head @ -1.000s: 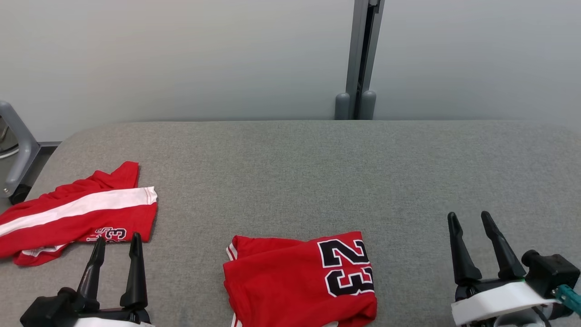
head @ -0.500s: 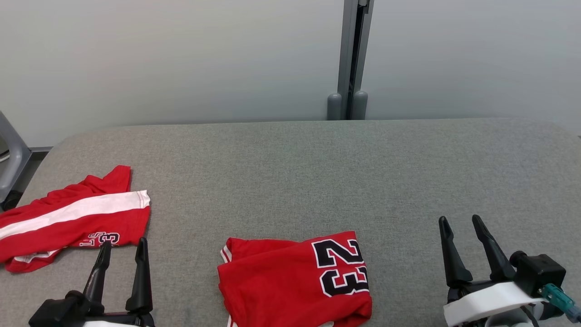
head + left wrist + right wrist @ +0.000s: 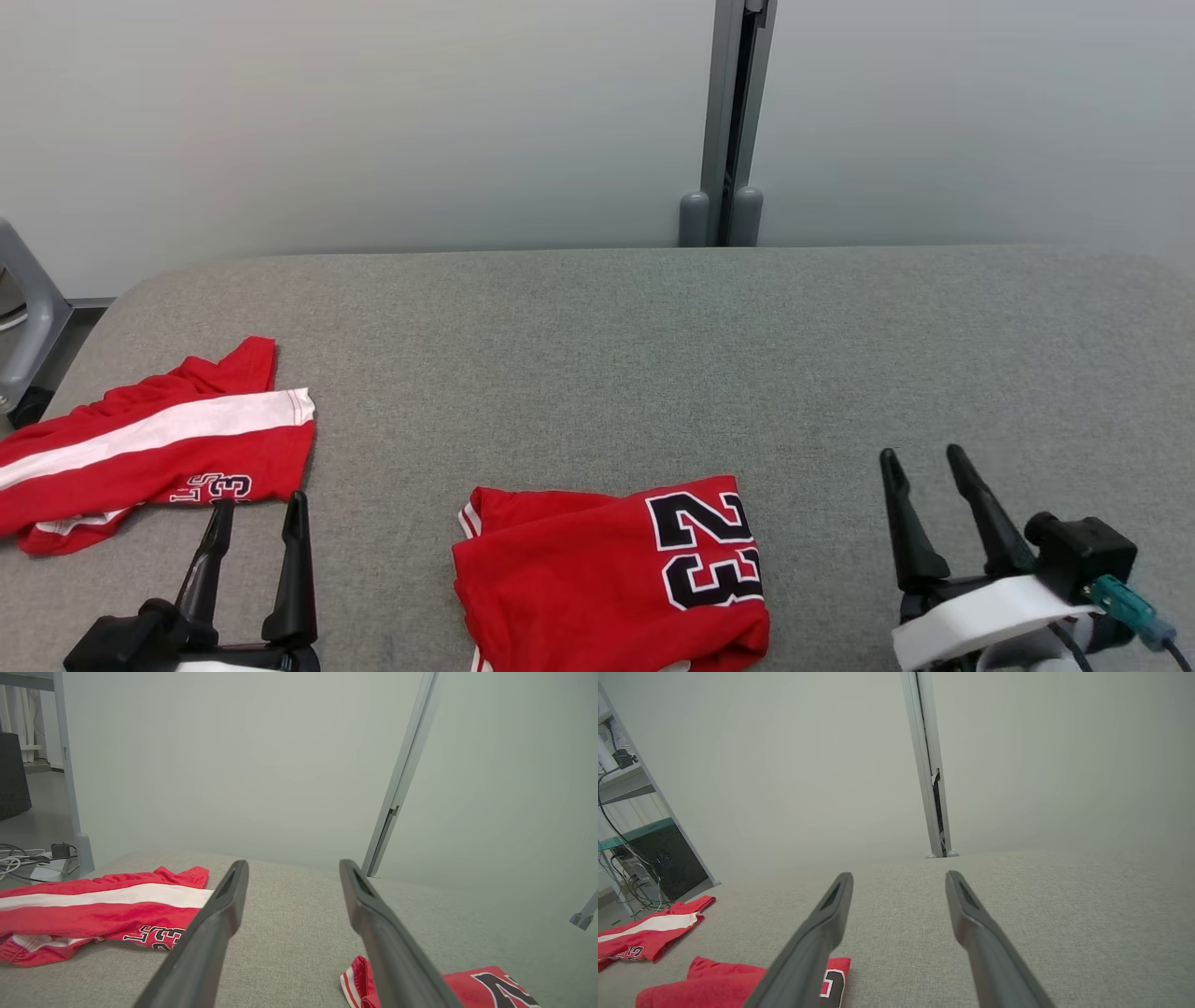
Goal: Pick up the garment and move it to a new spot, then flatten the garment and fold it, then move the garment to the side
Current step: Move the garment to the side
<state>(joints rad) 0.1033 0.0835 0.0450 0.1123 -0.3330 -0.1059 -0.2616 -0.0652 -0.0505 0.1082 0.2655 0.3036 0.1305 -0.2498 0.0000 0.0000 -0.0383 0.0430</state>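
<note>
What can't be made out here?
- Head view: near edge of the jersey, cut off by the frame's bottom.
- Head view: left end of the shorts, cut off by the frame's left edge.
- Left wrist view: end of the shorts' lettering, hidden behind the left gripper.
- Right wrist view: most of the jersey, hidden by the right gripper and bottom edge.

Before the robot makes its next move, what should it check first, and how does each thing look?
1. Left gripper open, holding nothing: ok.
2. Right gripper open, holding nothing: ok.
3. Numbered jersey folded, lying between the grippers: ok.
4. Striped garment flattened and folded: not ok, it lies rumpled at the left of the table.
5. Striped garment fully on the table: cannot tell, its left end runs past the head view's edge.
</note>
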